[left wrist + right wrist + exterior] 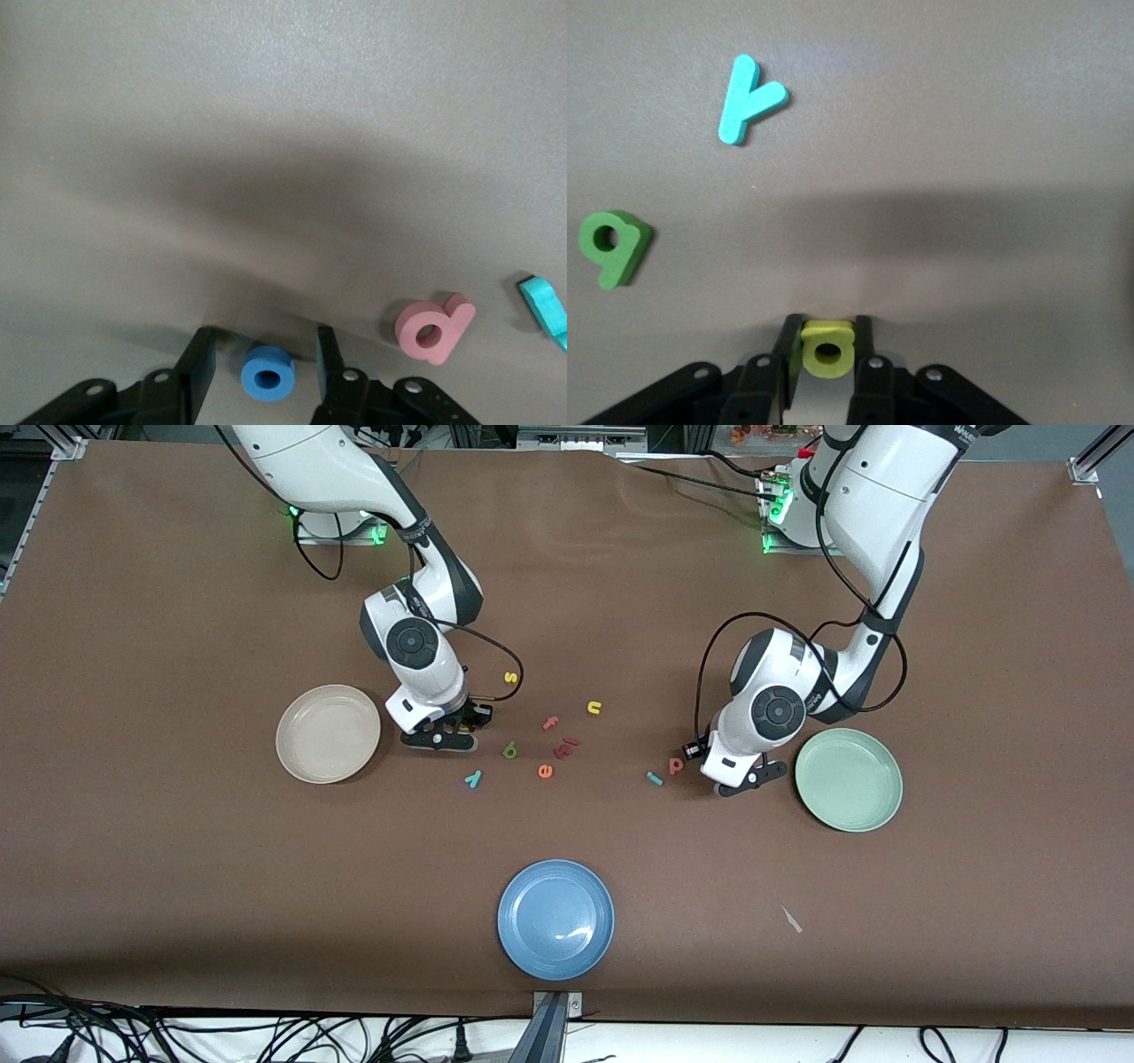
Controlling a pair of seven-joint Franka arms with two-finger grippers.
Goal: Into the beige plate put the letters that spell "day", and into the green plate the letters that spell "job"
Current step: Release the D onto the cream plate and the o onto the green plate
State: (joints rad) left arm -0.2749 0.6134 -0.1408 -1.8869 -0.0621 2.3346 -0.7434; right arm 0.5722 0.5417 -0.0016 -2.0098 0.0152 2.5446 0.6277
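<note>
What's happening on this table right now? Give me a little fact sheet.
right tool: shut on the yellow a, beside the beige plate
left tool: open around the blue o, resting on the table
beige plate: no letters in it
green plate: no letters in it
nearby: pink b, teal y, green d

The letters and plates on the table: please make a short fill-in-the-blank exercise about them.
1. The right pincer is shut on the ___ letter.
2. The blue ring letter lies between the fingers of the ___ pincer.
3. The plate nearest the front camera is ___.
4. The beige plate holds ___ letters.

Missing words: yellow; left; blue; no
</note>
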